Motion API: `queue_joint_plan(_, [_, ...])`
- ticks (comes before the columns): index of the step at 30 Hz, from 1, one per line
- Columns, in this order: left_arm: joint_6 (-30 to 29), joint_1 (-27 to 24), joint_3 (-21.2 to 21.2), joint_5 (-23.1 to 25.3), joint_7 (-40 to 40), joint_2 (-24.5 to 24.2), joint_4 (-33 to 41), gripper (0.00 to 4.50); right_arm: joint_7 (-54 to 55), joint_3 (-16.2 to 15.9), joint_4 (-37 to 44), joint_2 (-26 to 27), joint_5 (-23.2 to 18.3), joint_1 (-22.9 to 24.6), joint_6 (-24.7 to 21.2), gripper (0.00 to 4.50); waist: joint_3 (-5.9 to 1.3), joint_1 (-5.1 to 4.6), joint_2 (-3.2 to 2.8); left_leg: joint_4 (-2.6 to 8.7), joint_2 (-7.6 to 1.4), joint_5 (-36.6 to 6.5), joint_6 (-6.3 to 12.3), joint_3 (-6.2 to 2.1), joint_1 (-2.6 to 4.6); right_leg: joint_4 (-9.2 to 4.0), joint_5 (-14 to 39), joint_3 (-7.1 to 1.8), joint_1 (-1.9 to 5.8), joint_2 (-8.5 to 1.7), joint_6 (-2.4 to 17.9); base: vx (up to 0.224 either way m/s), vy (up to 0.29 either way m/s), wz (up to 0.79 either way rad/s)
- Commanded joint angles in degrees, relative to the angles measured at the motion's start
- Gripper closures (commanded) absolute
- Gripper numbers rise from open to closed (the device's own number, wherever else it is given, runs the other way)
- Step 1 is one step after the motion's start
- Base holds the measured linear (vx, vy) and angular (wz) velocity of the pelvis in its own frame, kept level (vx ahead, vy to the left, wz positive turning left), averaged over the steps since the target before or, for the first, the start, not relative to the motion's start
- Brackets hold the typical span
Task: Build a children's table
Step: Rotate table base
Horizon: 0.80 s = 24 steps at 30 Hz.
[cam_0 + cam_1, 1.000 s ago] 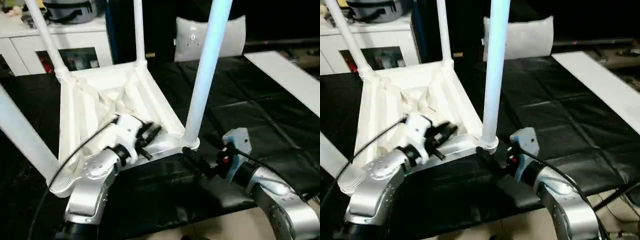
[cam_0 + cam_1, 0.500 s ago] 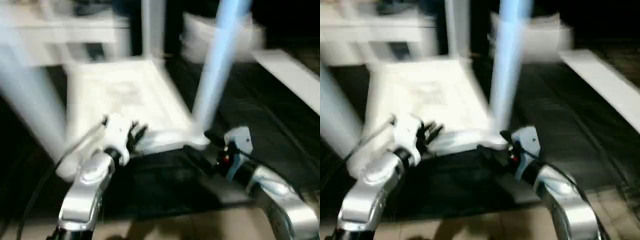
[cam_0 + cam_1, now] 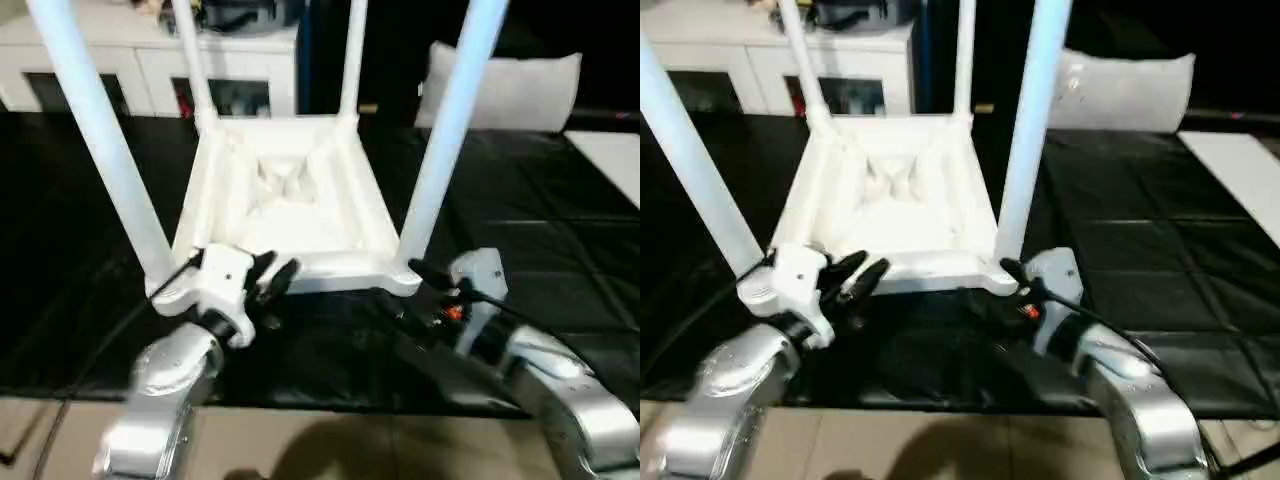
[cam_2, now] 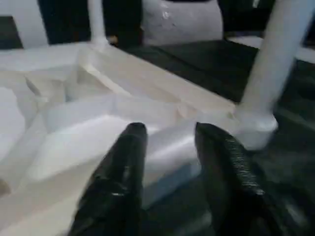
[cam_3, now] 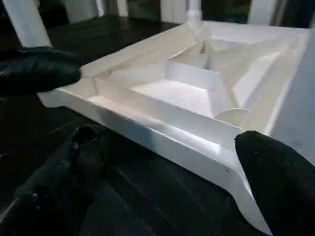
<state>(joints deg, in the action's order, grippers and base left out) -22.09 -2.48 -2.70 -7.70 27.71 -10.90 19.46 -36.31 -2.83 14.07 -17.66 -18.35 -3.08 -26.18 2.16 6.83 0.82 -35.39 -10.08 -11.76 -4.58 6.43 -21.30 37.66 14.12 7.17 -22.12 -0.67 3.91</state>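
Note:
The children's table stands upside down on a black mat [image 3: 540, 220]. The ribbed underside of its white tabletop [image 3: 290, 200] faces up, and the white legs rise from its corner sockets, the near ones at left [image 3: 100, 140] and right [image 3: 445, 140]. My left gripper [image 3: 270, 277] hovers just in front of the near rim beside the near left corner. Its fingers [image 4: 130, 147] stand apart with the rim beyond them and nothing held. My right gripper [image 3: 405, 287] is wide open at the near right corner, one finger [image 5: 266, 162] on each side of the rim.
A white cabinet [image 3: 150, 60] with glass doors stands at the back left, and a white cushion [image 3: 510, 90] lies at the back right. A white board [image 3: 610, 150] lies at the right. The mat's front edge meets tan floor [image 3: 350, 440] just below my forearms.
The camera has shifted. My left gripper has drawn back off the tabletop's near rim and its fingers have spread. The right gripper stays wide open at the near right corner.

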Motion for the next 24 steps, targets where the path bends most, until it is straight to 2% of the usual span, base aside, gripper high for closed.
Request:
queue_joint_plan(1, [-1.77,-0.74,0.04,-1.34,2.34,-1.35,1.68,2.15,-0.44,0.11,-1.41,-0.03,0.25,-2.24,2.18,0.00,-2.06,0.15,-0.36,3.78,-2.68,-6.97,4.37,-0.09,-0.18,-8.93,17.48,-4.42,3.06,-7.28,-6.05,0.000,0.000,0.00])
queue_joint_plan(2, [-2.13,-0.95,0.09,-1.77,3.01,-1.89,1.87,2.15,-0.38,0.29,-2.01,0.25,0.02,-2.91,2.46,0.00,-2.02,-0.08,-0.26,4.33,-3.02,-8.35,4.10,-0.19,0.08,-9.24,19.03,-4.19,3.44,-7.33,-4.97,0.000,0.000,0.00])
queue_joint_plan(3, [-2.13,-0.95,0.09,-1.77,3.01,-1.89,1.87,2.09,-0.38,0.29,-2.01,0.25,0.02,-2.91,2.46,0.00,-2.02,-0.10,-0.40,4.53,-3.36,-8.97,3.94,-0.27,0.39,-9.26,19.23,-4.29,3.30,-7.52,-4.21,0.000,0.000,0.00])
queue_joint_plan(4, [-2.72,-2.05,0.85,-2.94,4.17,-3.20,2.82,2.07,-1.43,0.13,-3.26,0.11,-0.85,-4.34,2.44,0.00,-2.07,-0.23,-0.72,4.99,-4.01,-10.11,4.00,-0.48,0.89,-9.27,18.36,-4.35,3.21,-7.66,-2.17,0.000,0.000,0.00])
queue_joint_plan(5, [-3.15,-2.74,1.44,-3.90,4.98,-3.90,3.50,1.98,-1.78,-0.08,-3.80,0.01,-0.93,-5.00,2.12,0.00,-2.10,-0.53,-0.18,5.47,-4.55,-10.50,4.12,-0.72,0.79,-8.98,16.25,-4.49,3.69,-8.04,-0.11,0.031,0.057,0.00])
queue_joint_plan(6, [-3.50,-3.60,2.21,-4.96,6.00,-4.85,4.40,1.98,-2.02,-0.48,-4.72,-0.13,-0.73,-6.04,1.41,0.00,-2.27,-0.46,-0.36,5.49,-4.62,-9.78,4.07,-0.80,0.76,-8.48,14.24,-4.60,3.89,-8.22,0.91,0.038,0.059,-0.03])
queue_joint_plan(7, [-3.71,-4.14,2.71,-5.84,6.61,-5.54,4.94,1.98,-2.07,-0.74,-5.53,-0.06,-0.42,-6.84,1.22,0.00,-2.52,-0.57,-0.51,5.46,-4.70,-7.85,4.11,-0.77,0.70,-7.78,9.69,-4.78,3.91,-8.29,2.77,0.038,0.059,-0.03])
queue_joint_plan(8, [-3.81,-4.50,3.06,-6.47,7.02,-6.07,5.28,1.81,-2.01,-0.93,-6.17,0.04,-0.16,-7.46,1.09,0.00,-2.30,-0.79,-0.33,5.52,-4.56,-6.74,4.39,-0.54,0.56,-7.54,7.08,-4.91,3.86,-8.18,3.51,0.026,0.054,-0.02])
queue_joint_plan(10, [-3.77,-5.28,5.25,-8.07,7.78,-7.24,5.70,1.71,-0.28,-0.83,-9.10,1.50,0.88,-9.80,2.52,0.00,-2.36,-0.79,-0.31,5.36,-4.24,-6.31,4.45,-0.23,0.71,-7.42,6.41,-5.07,3.92,-8.56,4.67,0.000,0.000,0.00])
queue_joint_plan(11, [-3.55,-5.89,8.13,-10.06,8.79,-8.34,6.09,1.65,2.61,-0.10,-12.13,3.32,1.85,-11.87,4.00,0.00,-2.23,-0.89,0.15,5.44,-4.11,-6.18,4.32,0.00,0.59,-7.49,7.01,-5.11,3.92,-8.65,5.05,0.000,0.000,0.00])
queue_joint_plan(12, [-3.58,-6.02,8.71,-10.44,9.08,-8.63,6.20,1.62,3.23,0.09,-12.71,3.59,2.07,-12.19,4.28,0.00,-2.18,-0.93,-0.03,5.45,-3.99,-6.48,4.07,0.04,0.60,-7.42,8.01,-5.11,3.78,-8.74,5.39,0.000,0.000,0.00])
queue_joint_plan(13, [-4.39,-6.71,10.11,-12.16,10.81,-9.89,6.79,1.51,5.53,0.92,-14.59,4.35,2.85,-13.07,5.21,0.00,-2.03,-0.86,-0.06,5.46,-3.97,-7.29,3.50,0.25,0.97,-7.75,10.70,-5.26,3.62,-8.76,4.77,0.000,0.000,0.00])
queue_joint_plan(15, [-5.74,-8.43,11.58,-14.36,13.99,-12.33,7.49,1.30,8.76,2.28,-17.21,4.90,4.22,-14.06,6.87,0.00,-1.96,-0.88,-0.10,5.56,-4.02,-7.36,3.08,0.32,0.98,-7.78,10.78,-5.36,3.63,-8.61,4.52,0.000,0.000,0.00])
queue_joint_plan(16, [-6.18,-9.36,12.21,-15.19,15.41,-13.57,7.67,1.26,10.09,2.88,-18.33,5.04,4.89,-14.44,7.65,0.00,-1.87,-0.98,-0.17,5.73,-4.07,-8.15,2.69,0.35,1.18,-7.71,11.18,-5.40,3.44,-8.52,4.58,0.000,0.000,0.00])
queue_joint_plan(17, [-6.63,-10.82,13.34,-16.70,18.02,-15.72,7.19,1.26,11.49,3.87,-19.56,5.03,5.27,-14.86,8.29,0.00,-1.76,-0.87,0.05,5.76,-3.97,-8.81,2.38,0.48,1.45,-7.61,11.65,-5.53,3.24,-8.47,4.43,0.000,0.000,0.00])
queue_joint_plan(18, [-6.91,-11.74,14.18,-17.67,19.81,-17.15,6.60,1.10,12.58,4.65,-20.36,5.00,5.49,-15.14,8.71,0.00,-1.75,-0.84,-0.04,5.81,-3.90,-9.19,2.24,0.52,1.52,-7.57,12.14,-5.59,3.17,-8.42,4.38,0.000,0.000,0.00])
queue_joint_plan(19, [-6.65,-12.73,15.87,-19.01,22.59,-19.04,4.22,0.95,14.18,5.88,-21.64,4.86,5.74,-15.56,9.39,0.00,-1.63,-0.88,-0.19,5.96,-3.89,-10.75,1.94,0.68,1.71,-7.74,13.60,-5.64,3.02,-8.18,3.97,0.000,0.000,0.00])
queue_joint_plan(20, [-5.72,-13.22,17.31,-19.79,24.92,-20.44,1.49,0.86,15.44,6.79,-22.93,4.76,6.00,-15.97,10.14,0.00,-1.48,-0.48,-0.07,5.90,-3.79,-11.48,1.89,0.86,2.20,-8.11,14.88,-5.84,2.54,-8.27,3.50,0.000,0.000,0.00])
queue_joint_plan(24, [4.18,-9.55,21.40,-18.35,30.09,-22.53,-15.14,0.64,18.29,8.87,-24.87,3.89,6.68,-16.57,11.39,0.00,-1.47,-0.43,-0.14,6.26,-3.45,-12.13,1.74,0.79,2.05,-8.45,16.55,-5.85,2.90,-8.19,1.60,0.000,0.000,0.00])
